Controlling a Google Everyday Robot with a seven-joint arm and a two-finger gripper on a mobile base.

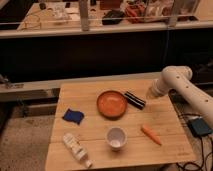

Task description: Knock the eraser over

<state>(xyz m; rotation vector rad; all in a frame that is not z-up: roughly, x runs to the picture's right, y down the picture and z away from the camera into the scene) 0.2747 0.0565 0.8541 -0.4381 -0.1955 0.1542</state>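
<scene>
Eraser (pixel 135 100) is located on the wooden bench (pixel 167 117), right of centre toward the back, just beside the right rim of the orange bowl (pixel 111 104) (touching or a hair apart, cannot be told). It is seen as a black block with a pale stripe along one edge. Its long axis is laid diagonally, from back-left to front-right in the camera view.

Tool (pixel 151 94) is found at the end of the white arm, which enters from the right. It is held low over the bench, just beside the eraser's right side and slightly behind it. No contact is visible. Whether the tool is open or closed cannot be told from this view, and nothing is seen to be carried by it.

Key relation: the eraser lies to the left of the tool in the camera view, and its broad long face is turned roughly toward the tool. A short sideways push across the long axis is judged to be what the next move needs. The bowl sits right beside the eraser on the left side, so the block could be jammed against the rim instead of tipped.

Blue cloth (pixel 73 116), white cup (pixel 116 136), carrot (pixel 150 134) and white bottle (pixel 75 147) are well apart from the push line.
</scene>
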